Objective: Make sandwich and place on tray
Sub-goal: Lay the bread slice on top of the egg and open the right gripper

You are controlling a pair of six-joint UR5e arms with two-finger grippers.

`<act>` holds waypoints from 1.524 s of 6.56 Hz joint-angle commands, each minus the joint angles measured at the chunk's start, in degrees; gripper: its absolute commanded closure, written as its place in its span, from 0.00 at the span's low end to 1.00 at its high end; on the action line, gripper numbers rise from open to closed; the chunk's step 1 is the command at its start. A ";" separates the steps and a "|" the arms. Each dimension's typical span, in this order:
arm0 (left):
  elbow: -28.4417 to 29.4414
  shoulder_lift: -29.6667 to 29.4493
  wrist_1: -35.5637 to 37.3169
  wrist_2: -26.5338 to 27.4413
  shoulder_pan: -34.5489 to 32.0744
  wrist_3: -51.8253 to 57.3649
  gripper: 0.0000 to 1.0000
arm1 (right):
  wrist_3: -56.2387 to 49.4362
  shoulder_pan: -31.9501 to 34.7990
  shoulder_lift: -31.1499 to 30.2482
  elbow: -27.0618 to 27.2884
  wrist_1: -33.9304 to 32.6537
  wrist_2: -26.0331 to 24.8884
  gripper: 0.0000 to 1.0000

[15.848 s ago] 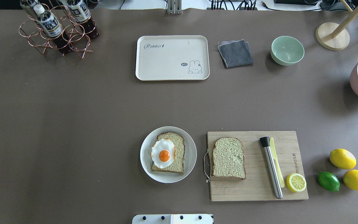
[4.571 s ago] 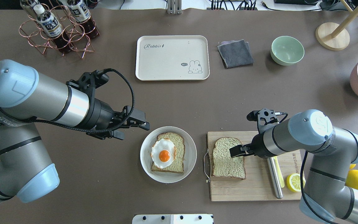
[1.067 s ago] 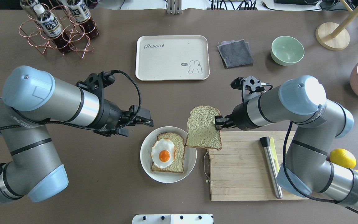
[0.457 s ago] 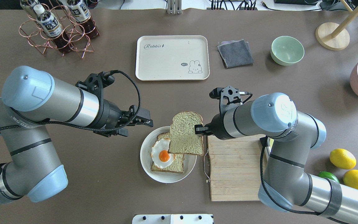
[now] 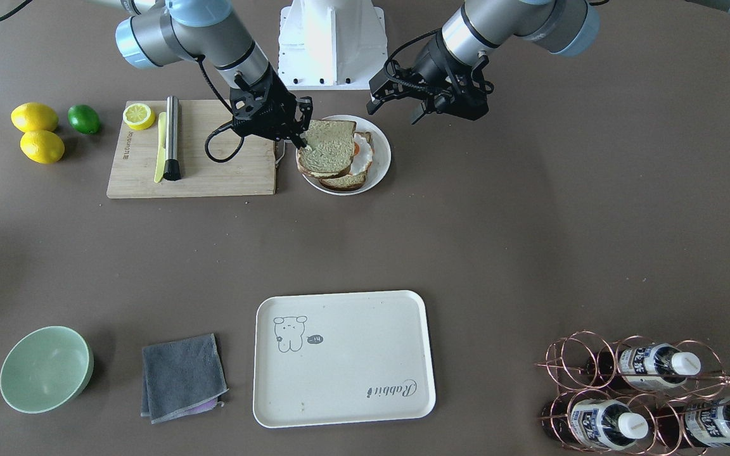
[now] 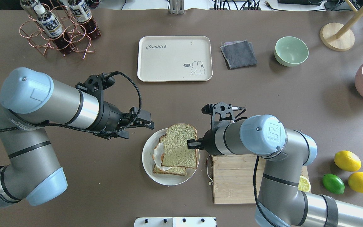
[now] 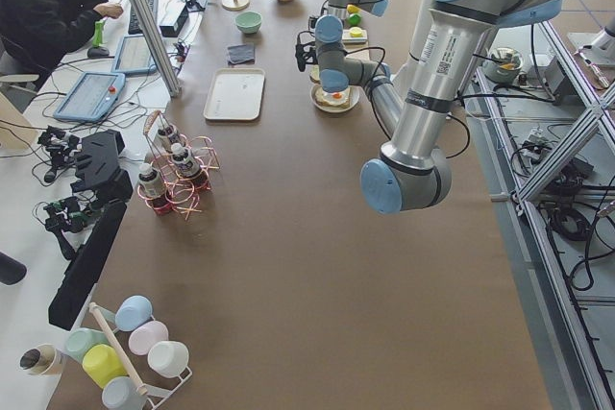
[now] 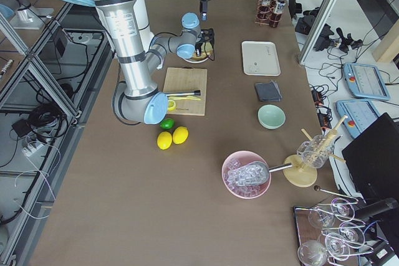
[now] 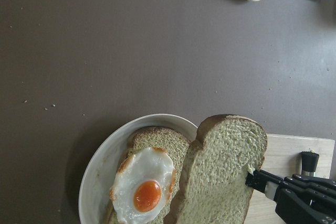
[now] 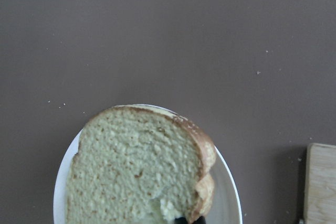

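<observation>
My right gripper (image 6: 189,145) is shut on the right edge of the top bread slice (image 6: 179,145) and holds it, slightly tilted, just above the round white plate (image 6: 148,171). Under it lie the lower slice (image 6: 169,171) and the fried egg (image 6: 156,155), mostly covered; the left wrist view shows the egg (image 9: 144,184) clearly. The front view shows the held slice (image 5: 327,147) over the plate. My left gripper (image 6: 145,126) is open and empty, hovering left of and beyond the plate. The cream tray (image 6: 174,58) lies bare at the far middle.
A wooden cutting board (image 6: 235,181) lies right of the plate, with a metal bar (image 5: 172,136) and a lemon half (image 5: 139,116) on it. Lemons and a lime (image 6: 333,183) lie further right. A bottle rack (image 6: 58,28), grey cloth (image 6: 239,54) and green bowl (image 6: 291,50) stand at the far side.
My right gripper has carried the bread slice left from the cutting board to above the plate and lowered it, so it now covers most of the egg. The left arm has moved in to hover near the plate.
</observation>
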 commanded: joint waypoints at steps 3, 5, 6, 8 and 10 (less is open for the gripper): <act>-0.05 0.11 -0.03 0.00 0.01 0.00 0.02 | 1.68 -1.85 2.84 -3.42 0.17 -2.60 1.00; -0.05 0.20 -0.03 0.00 0.02 0.00 0.02 | 1.86 -1.85 3.73 -4.23 0.26 -2.87 0.88; -0.05 0.20 -0.03 0.00 -0.07 0.00 0.02 | 1.95 -1.76 3.82 -4.23 0.18 -2.96 0.06; -0.05 0.11 -0.03 0.00 0.01 0.00 0.02 | 5.02 -1.32 3.73 -3.71 0.18 -2.78 0.01; -0.39 1.42 -0.03 3.14 -0.34 0.17 0.02 | 5.02 0.69 3.12 -1.70 0.00 -1.73 0.01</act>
